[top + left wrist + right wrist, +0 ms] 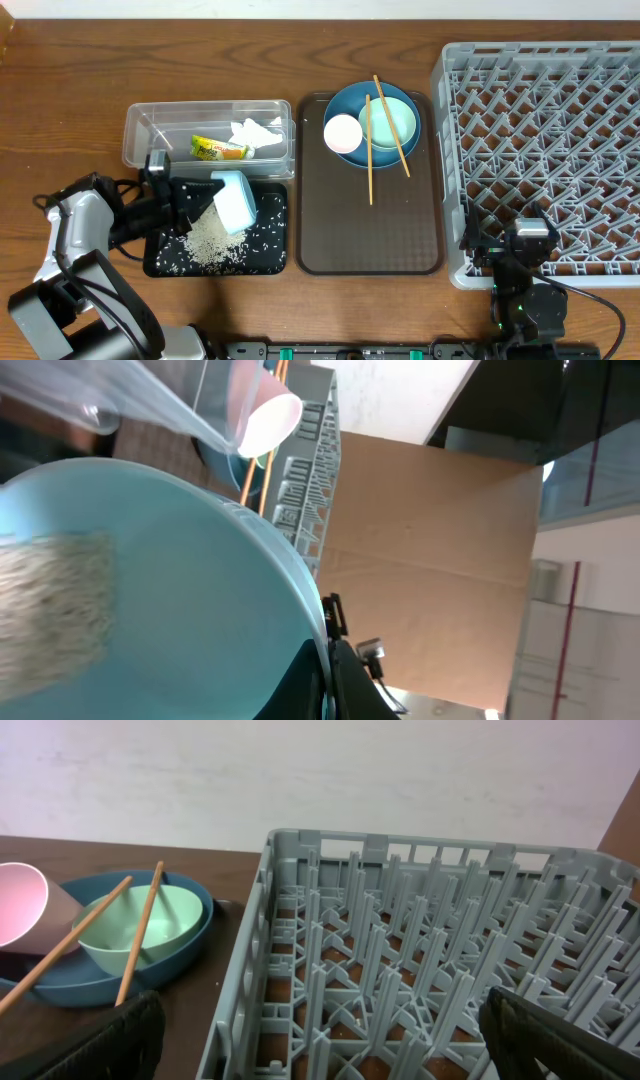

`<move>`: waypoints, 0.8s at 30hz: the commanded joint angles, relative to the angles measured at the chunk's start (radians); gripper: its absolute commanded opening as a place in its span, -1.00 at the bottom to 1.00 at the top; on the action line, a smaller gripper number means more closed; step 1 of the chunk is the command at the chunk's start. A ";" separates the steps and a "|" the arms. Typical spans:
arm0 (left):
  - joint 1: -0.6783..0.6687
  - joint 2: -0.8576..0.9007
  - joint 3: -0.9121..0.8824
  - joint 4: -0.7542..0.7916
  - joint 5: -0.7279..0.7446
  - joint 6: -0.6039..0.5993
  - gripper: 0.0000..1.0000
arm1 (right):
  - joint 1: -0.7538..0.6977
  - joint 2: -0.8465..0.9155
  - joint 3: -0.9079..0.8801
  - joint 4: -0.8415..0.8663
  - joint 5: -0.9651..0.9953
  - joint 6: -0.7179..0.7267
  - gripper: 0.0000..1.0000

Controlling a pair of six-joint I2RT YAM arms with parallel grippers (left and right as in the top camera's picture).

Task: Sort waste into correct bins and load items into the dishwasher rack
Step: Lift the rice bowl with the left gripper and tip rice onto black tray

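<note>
Grey rack [545, 150] just ahead of right gripper [320, 1045], its fingers spread apart on nothing; black tray [275, 195] under left gripper [188, 200], which is clamped on the tilted light blue bowl [235, 203], rice [208, 240] heaped beneath it.

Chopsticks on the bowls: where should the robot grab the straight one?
Probably on the stretch where the straighter chopstick sticks out past the dark blue bowl over the brown tray. Come from above, with a finger on either side of the thin stick. It seems to slope off the rim there, and nothing crowds it.
</note>
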 commanded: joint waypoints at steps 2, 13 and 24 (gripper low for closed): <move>0.002 0.002 -0.005 -0.062 0.037 0.079 -0.88 | -0.007 -0.003 -0.002 -0.003 0.010 0.013 0.99; -0.037 0.002 -0.021 -0.196 0.042 0.209 -0.88 | -0.007 -0.003 -0.002 -0.003 0.010 0.013 0.98; 0.024 0.002 -0.016 -0.185 0.103 0.204 -0.88 | -0.007 -0.003 -0.002 -0.003 0.010 0.013 0.98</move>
